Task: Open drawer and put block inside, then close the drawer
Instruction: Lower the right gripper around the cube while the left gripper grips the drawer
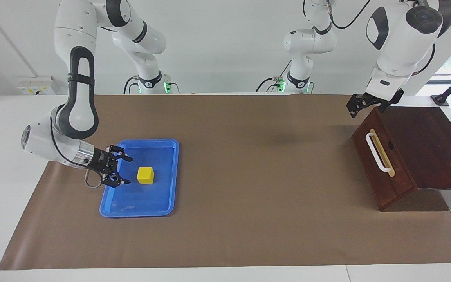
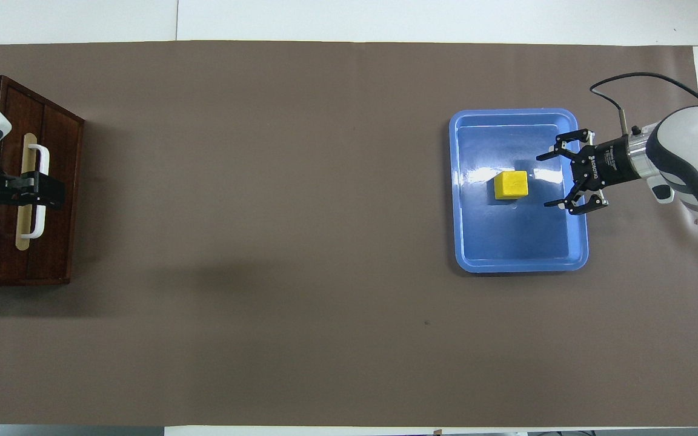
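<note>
The yellow block [image 1: 145, 175] [image 2: 511, 184] lies in the blue tray [image 1: 139, 199] [image 2: 512, 236] toward the right arm's end of the table. My right gripper [image 1: 127, 171] [image 2: 544, 181] hangs low over the tray's edge, open, its fingers pointing at the block with a small gap left. The dark wooden drawer [image 1: 384, 176] [image 2: 58, 242] sits shut in its cabinet at the left arm's end, its white handle [image 1: 378, 153] [image 2: 39, 158] facing the table's middle. My left gripper [image 1: 367, 111] [image 2: 46, 189] is open, above the cabinet's upper front edge, holding nothing.
A brown mat [image 1: 257, 188] covers the table, bare between tray and cabinet. The cabinet's top [image 1: 429, 145] is flat. My two arms' bases [image 1: 300, 78] stand at the robots' edge.
</note>
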